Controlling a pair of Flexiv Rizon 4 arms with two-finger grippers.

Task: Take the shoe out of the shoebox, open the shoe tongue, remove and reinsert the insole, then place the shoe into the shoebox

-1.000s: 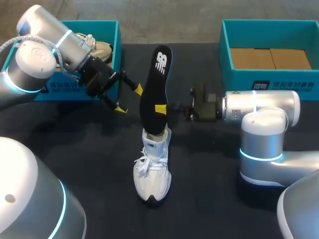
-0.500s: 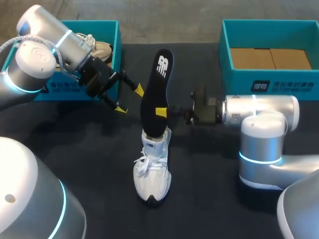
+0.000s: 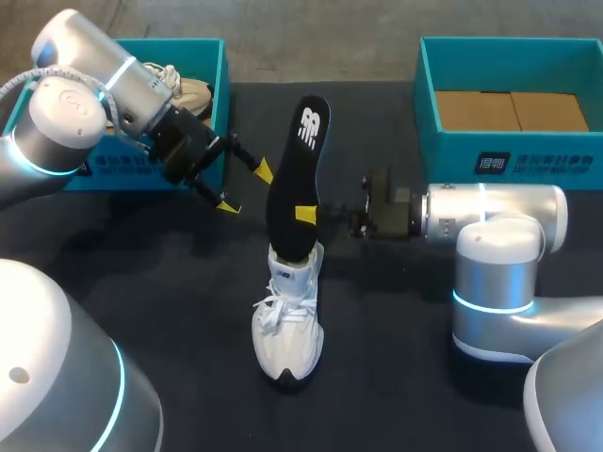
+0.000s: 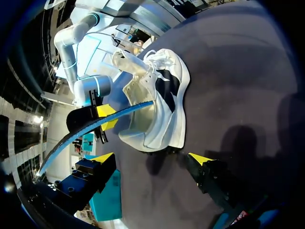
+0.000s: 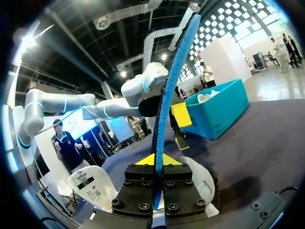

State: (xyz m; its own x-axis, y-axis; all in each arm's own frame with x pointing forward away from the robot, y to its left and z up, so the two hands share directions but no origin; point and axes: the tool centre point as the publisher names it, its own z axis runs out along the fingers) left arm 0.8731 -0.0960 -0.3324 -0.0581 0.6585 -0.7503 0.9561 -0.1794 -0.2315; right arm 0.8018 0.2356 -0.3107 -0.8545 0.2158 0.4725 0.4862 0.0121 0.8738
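Right gripper (image 3: 305,215) pinches the black insole (image 3: 292,174), now tipped slightly rightward.
Thin and curved, it stands in the white laced sneaker (image 3: 289,325); left gripper (image 3: 244,187) spread wide, unmoved.

A white logo mark (image 3: 307,121) sits near the far end of the black insole (image 3: 294,188). Right of the insole, a teal shoebox (image 3: 443,146) carries a black printed panel (image 3: 533,162) on its front wall, its characters too small to make out. Left of the insole, the other shoebox (image 3: 222,85) shows dark lettering (image 3: 118,167), partly covered. Below the insole, a tongue label (image 5: 90,183) bears tiny print.
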